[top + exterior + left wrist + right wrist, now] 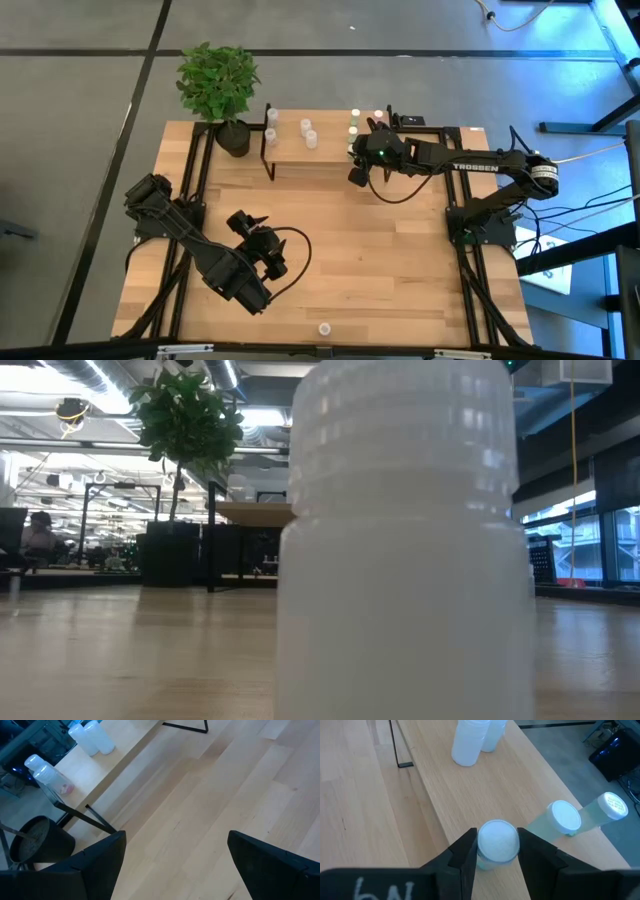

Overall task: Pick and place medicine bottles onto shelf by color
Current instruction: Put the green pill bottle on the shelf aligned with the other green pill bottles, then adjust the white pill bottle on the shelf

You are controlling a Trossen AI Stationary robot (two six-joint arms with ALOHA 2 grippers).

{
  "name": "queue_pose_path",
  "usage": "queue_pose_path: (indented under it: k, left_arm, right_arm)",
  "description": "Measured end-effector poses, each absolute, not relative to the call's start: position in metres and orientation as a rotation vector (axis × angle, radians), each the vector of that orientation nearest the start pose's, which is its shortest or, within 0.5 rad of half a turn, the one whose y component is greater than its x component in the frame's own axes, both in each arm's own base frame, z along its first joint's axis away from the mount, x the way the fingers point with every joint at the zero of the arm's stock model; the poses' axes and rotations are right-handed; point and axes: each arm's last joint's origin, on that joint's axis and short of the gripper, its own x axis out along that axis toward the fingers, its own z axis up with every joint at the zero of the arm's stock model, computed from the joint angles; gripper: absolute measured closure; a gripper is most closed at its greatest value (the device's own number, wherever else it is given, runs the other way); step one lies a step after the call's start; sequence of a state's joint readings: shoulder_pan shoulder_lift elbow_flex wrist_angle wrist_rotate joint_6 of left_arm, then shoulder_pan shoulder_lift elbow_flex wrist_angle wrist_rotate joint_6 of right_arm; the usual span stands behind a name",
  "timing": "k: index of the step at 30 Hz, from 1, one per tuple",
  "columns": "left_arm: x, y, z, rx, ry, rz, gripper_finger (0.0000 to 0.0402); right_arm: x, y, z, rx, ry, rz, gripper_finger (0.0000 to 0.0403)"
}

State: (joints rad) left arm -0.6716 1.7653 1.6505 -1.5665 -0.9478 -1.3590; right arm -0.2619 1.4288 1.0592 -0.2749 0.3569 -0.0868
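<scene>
Two grippers over one table, only the right gripper (pixel 496 851) busy, clamped on a white-capped bottle (pixel 496 841) above the shelf (pixel 330 153).

Seen solely from the right wrist view: dark fingers (pixel 464 855) pressed on both sides of that bottle, two more bottles (pixel 565 817) just beside the gripper and a whitish pair (pixel 470 737) farther ahead along the same board. From the high view alone: left gripper (pixel 245 222) parked well short of the shelf over bare table (pixel 380 260), jaws spread wide and empty, plus a potted plant (pixel 220 85) beyond the shelf's end and a lone bottle (pixel 324 328) far behind both grippers at the near table edge. In the low view, little beyond that lone bottle, filling the middle.
</scene>
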Motion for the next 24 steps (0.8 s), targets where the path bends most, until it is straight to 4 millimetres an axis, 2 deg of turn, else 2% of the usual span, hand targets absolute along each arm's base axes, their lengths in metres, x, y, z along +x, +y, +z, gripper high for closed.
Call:
queue_pose_path:
  k: [16, 24]
  left_arm:
    - [0.2586, -0.1759, 0.3096, 0.002, 0.733, 0.828, 0.0058]
    - [0.2586, -0.1759, 0.3095, 0.000, 0.737, 0.827, 0.0058]
  right_arm:
    - [0.2954, -0.0898, 0.2753, -0.114, 0.680, -0.575, 0.0192]
    - [0.2942, -0.0916, 0.2759, -0.135, 0.682, -0.652, 0.0176]
